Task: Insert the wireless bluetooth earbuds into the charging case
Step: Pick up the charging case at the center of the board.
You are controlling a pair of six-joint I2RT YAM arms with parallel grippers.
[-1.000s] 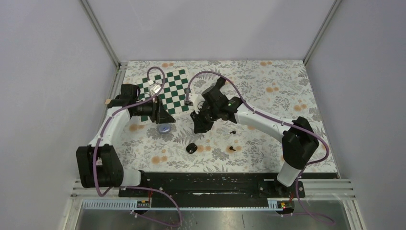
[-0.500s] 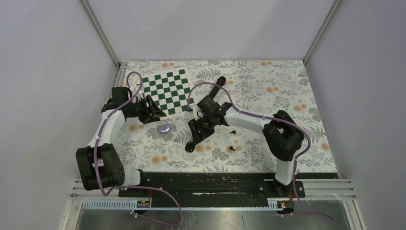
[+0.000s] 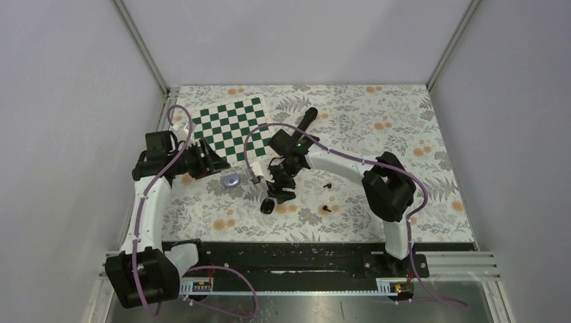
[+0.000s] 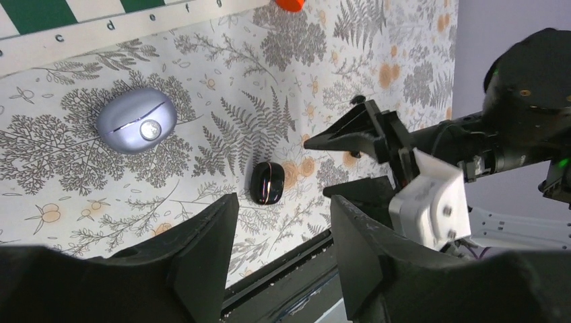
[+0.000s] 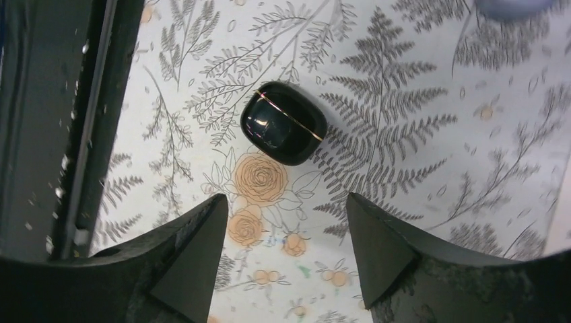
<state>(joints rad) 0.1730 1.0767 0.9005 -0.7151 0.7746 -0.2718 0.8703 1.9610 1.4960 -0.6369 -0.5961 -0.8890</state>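
left arm (image 3: 145,202): ran up the left side from its base, bent sharply at the top, forearm turned inward to the right
left hand (image 3: 217,163): pointed right and angled down, fingers (image 4: 202,249) partly apart
right arm (image 3: 343,163): folded at the elbow, forearm stretched left
right wrist (image 3: 293,145): green light on
right hand (image 3: 279,192): tipped down, pointed back toward the near edge, fingers (image 5: 195,256) wide apart
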